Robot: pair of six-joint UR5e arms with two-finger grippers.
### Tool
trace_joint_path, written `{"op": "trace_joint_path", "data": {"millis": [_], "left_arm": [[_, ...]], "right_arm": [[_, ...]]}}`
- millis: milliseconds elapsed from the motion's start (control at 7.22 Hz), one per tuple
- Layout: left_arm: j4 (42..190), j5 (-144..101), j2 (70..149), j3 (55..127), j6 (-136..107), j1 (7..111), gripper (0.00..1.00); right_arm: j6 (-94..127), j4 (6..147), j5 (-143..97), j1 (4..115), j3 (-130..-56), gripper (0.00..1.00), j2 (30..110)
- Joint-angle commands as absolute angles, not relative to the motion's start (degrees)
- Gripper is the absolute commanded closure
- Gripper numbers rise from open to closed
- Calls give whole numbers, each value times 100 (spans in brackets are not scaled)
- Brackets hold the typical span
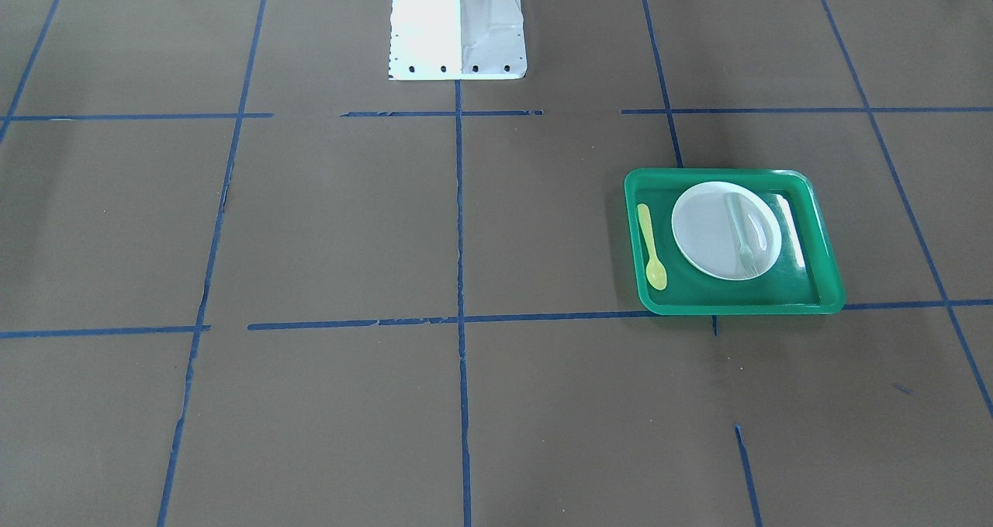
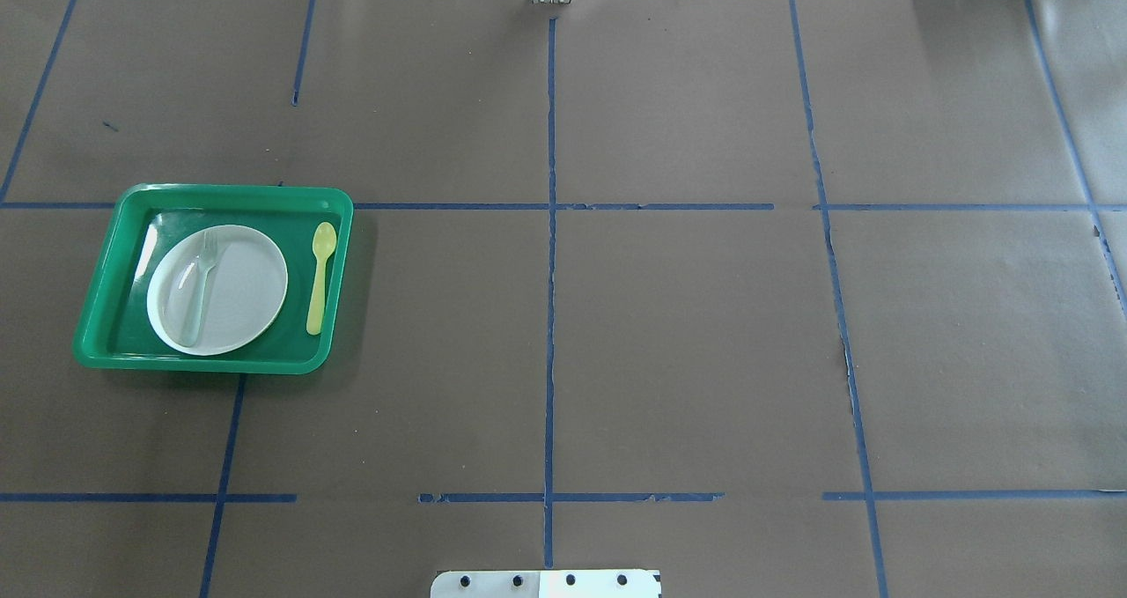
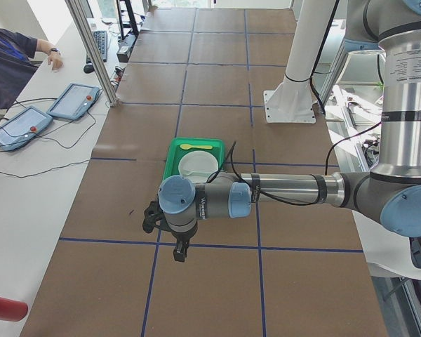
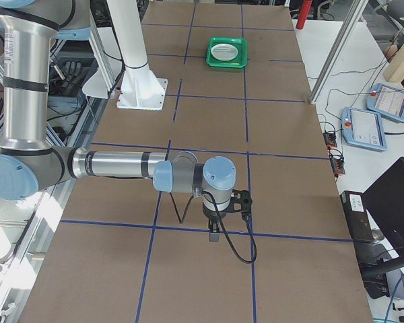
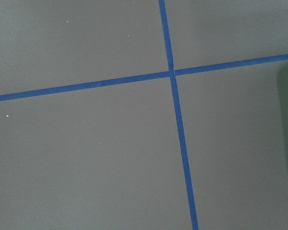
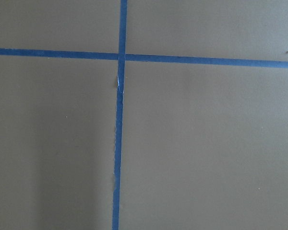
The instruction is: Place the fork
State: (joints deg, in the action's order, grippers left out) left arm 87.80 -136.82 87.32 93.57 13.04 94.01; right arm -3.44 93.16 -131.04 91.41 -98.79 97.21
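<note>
Now, unable to tell how wide the left gripper (image 3: 179,253) stands, we would bring it over the green tray (image 2: 99,316) to pinch the fork (image 2: 201,285) lying on the white plate (image 2: 248,285), sparing the yellow spoon (image 2: 320,276); the right gripper (image 4: 215,236) is equally unreadable.

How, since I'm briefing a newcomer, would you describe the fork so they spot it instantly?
Find the green tray on the table's left in the overhead view. The fork lies across its white plate: pale, translucent, unlike the yellow spoon beside the plate.
</note>
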Motion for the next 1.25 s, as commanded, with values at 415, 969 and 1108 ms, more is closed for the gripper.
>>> {"op": "trace_joint_path", "data": {"millis": [415, 969, 1108], "left_arm": [[9939, -13623, 9261, 9957, -1805, 7519, 0], [10947, -12837, 9791, 9985, -4539, 5822, 0], [11351, -12484, 9791, 9776, -4901, 5366, 0]], "right_arm": [[-343, 9316, -13104, 9141, -9879, 0, 9721], [-351, 9316, -13104, 9141, -9879, 0, 9721], [-352, 9316, -13104, 9141, -9879, 0, 9721]]}}
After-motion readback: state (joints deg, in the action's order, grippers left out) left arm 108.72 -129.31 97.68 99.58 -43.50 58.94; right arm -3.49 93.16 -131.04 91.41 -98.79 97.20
